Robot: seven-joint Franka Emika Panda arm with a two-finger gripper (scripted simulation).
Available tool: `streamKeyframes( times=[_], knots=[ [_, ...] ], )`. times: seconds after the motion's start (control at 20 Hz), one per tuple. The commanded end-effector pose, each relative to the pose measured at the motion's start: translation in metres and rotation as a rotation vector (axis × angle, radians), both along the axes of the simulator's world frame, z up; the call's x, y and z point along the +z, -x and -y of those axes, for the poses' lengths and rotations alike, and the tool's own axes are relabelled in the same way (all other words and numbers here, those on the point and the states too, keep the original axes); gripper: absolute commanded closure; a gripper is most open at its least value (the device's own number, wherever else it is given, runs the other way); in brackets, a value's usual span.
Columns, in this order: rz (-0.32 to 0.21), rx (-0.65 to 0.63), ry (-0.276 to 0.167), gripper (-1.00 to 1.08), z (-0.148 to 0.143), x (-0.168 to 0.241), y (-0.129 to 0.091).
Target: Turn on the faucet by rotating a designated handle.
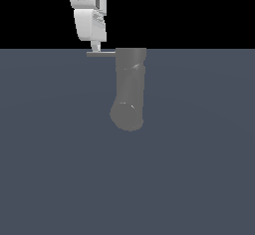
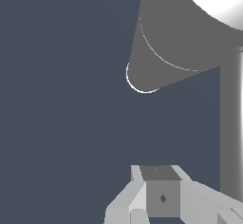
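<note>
Claw (image 1: 96, 46) hangs over the outer part of the handle (image 1: 101, 54), fingertips at or just above the rod; contact unclear. Cannot tell whether fingers are spread or pressed together. Faucet (image 1: 129, 89), 1 thick grey tube, lies just beside the claw toward the exterior view's right, rounded end extending away below it on the slate floor (image 1: 55, 154).

A flat, dark slate-blue floor (image 1: 60, 169) carries the scene. The grey faucet (image 1: 129, 89) lies on it, rounded end toward the camera in the exterior view, its thin handle (image 1: 101, 54) sticking out toward that view's left.
</note>
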State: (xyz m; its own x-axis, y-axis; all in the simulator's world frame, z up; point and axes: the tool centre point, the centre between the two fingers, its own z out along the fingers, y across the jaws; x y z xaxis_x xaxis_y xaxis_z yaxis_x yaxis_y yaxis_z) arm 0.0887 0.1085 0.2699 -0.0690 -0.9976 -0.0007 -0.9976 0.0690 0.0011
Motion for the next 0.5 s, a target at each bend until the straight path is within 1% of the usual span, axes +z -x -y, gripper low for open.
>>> streamKeyframes(
  times=[0.0,0.1,0.45],
  knots=[
    [0.001,-0.003,0.001,1.08,0.0,0.0,-0.001],
    [0.001,-0.002,0.001,1.08,0.0,0.0,0.0],
    [0.001,-0.002,0.001,1.08,0.0,0.0,0.017]
  ],
)
